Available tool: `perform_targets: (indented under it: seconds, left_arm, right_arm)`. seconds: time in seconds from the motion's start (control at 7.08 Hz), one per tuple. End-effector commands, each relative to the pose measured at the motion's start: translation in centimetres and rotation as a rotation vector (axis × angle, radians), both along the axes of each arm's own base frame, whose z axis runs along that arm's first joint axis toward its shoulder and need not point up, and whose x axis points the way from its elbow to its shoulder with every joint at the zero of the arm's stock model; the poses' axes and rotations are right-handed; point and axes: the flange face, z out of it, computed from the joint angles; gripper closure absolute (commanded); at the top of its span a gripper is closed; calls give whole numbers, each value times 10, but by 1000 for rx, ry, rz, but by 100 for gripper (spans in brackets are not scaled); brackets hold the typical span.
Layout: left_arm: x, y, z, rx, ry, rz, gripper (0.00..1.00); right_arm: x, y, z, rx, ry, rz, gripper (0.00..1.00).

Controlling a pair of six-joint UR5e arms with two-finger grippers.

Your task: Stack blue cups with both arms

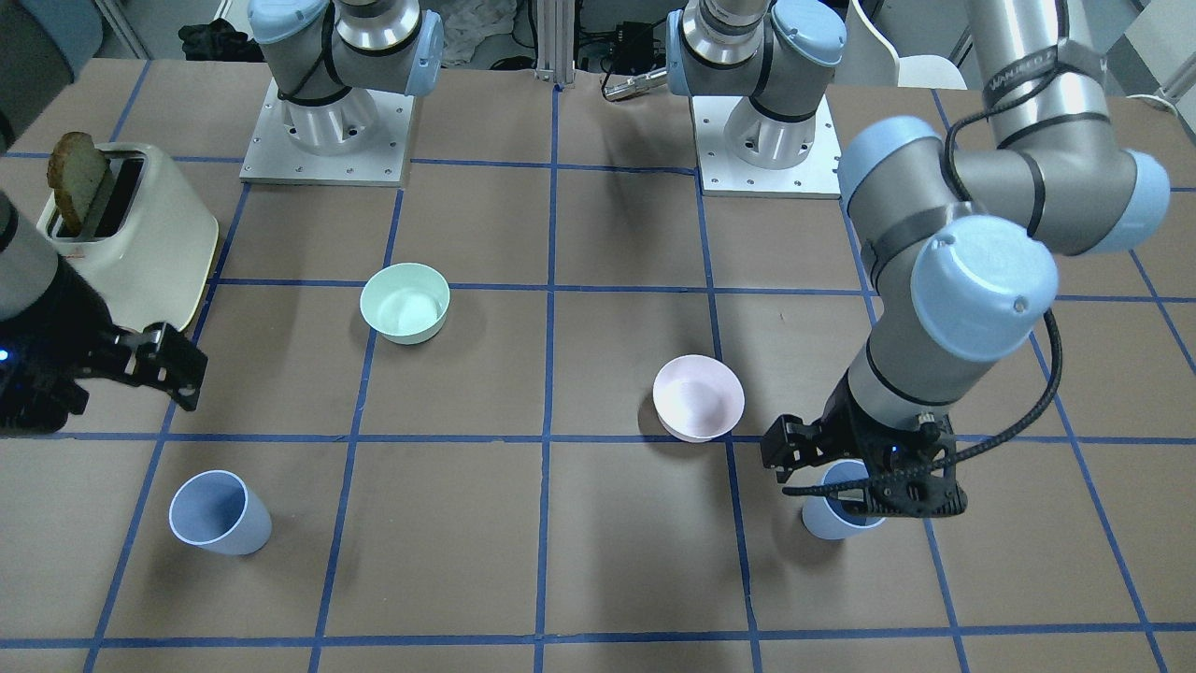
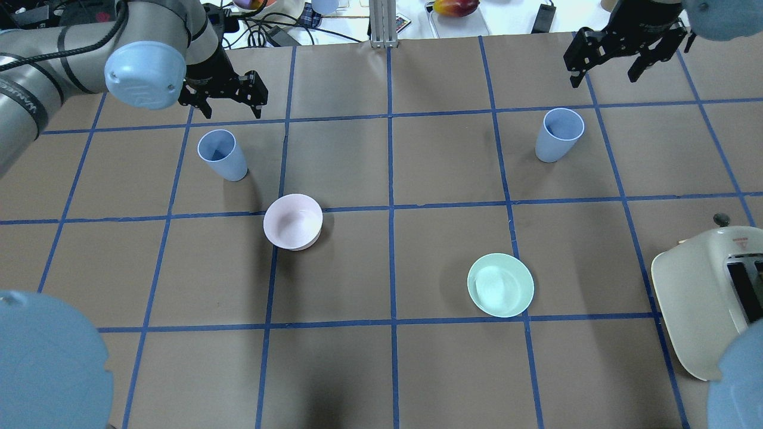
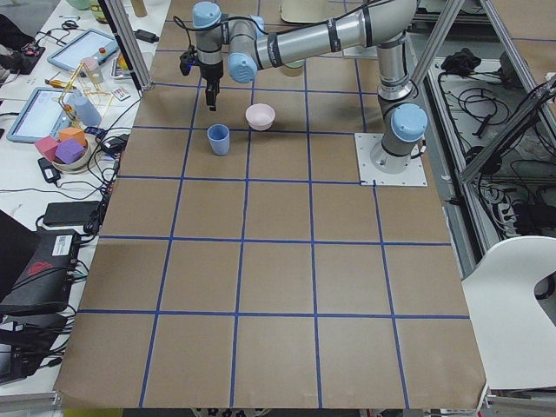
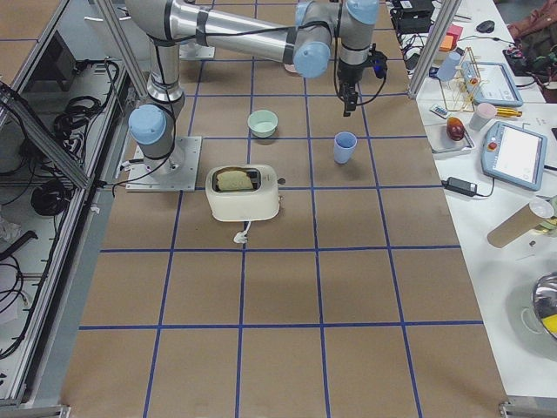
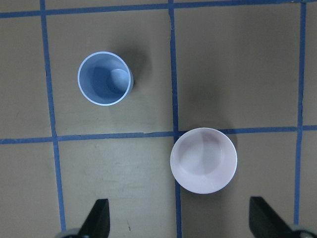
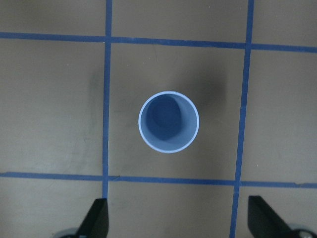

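The left cup [image 2: 222, 156] stands upright far left, near the pink bowl [image 2: 292, 221]; the right cup [image 2: 559, 136] far right. Both look light, stiff, smooth: best pinched across the wall below the rim. The left gripper [image 2: 233, 110] and right gripper [image 2: 602, 74] hang spread, empty.

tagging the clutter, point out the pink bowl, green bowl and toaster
pink bowl [image 2: 292, 221]: overhead exterior view, inside bottom.
green bowl [image 2: 500, 285]: overhead exterior view, inside bottom.
toaster [image 1: 157, 250]: exterior front-facing view, cream side wall.
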Motion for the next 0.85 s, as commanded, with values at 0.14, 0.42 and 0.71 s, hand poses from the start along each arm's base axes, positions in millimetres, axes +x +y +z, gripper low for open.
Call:
perform_targets:
  seconds: [0.14,0.42,0.71]
  left_arm:
    - [13,-14,-58,65,-57,2,18]
    - [13,-12,-71,88,-59,4,70]
    - [12,-13,-71,88,-59,6,100]
  right_arm:
    - [-21,-36,-54,8,6,41,0]
    - [-28,-39,-69,29,1,41,0]
    - [-34,-47,-98,71,-9,24,0]
